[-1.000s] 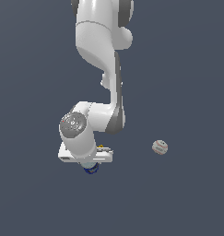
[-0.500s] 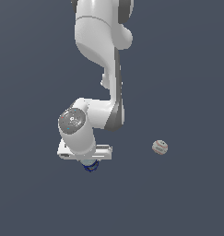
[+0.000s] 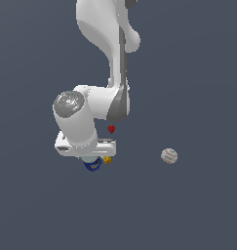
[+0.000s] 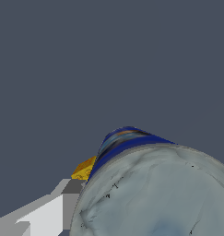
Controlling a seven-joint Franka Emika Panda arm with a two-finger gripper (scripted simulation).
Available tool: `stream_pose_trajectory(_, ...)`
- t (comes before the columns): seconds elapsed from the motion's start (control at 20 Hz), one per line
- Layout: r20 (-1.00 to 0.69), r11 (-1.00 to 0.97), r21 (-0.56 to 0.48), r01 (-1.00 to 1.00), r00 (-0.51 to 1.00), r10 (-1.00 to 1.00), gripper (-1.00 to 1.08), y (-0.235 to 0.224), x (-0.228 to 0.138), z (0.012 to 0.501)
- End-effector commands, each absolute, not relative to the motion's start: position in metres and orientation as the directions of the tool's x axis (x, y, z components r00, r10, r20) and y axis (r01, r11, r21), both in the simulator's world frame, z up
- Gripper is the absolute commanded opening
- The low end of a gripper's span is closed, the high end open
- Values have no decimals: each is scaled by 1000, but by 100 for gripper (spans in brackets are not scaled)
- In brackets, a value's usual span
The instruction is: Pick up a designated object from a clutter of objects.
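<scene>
Fingers: in the wrist view I saw one pale grey finger just beside the can; the other was out of frame, but the can was rising with the hand, so they were clenched on it.
Blue can: the designated object filled the wrist view close under the camera; in the exterior view it showed only as a blue sliver under the hand.
Yellow cube: it lay just beside the can, on the exterior view's right; whether the two touched I could not tell.
Strawberry piece: small and red, near the arm's wrist.
Baseball: white with red stitching, well apart on the exterior view's right.
Worktop: plain dark grey-blue, matte.
Progress: I judged the approach done; the can was gripped and being lifted, and the rest of the lift was left.
Materials: the can was a smooth cylinder with a mottled silvery lid and blue wall; the cube was sharp-edged.
</scene>
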State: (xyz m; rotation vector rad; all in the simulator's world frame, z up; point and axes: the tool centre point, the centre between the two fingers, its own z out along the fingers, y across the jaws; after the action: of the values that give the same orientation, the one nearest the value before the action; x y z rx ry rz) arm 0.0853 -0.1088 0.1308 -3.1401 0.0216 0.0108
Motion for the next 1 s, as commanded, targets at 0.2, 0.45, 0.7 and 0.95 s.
stream_pose_trajectory(0.2, -1, -1000, -1, -14, 1000, -14, -100, -120, 55, 185)
stream_pose_trajectory(0.45, -1, -1000, -1, -14, 1000, -14, -100, -128, 29, 227)
stream_pose_trajectory(0.7, -1, -1000, -2, -14, 1000, -14, -100, -138, 2, 273)
stream_pose_trajectory(0.95, -1, -1000, -2, -14, 1000, -14, -100, -147, -24, 317)
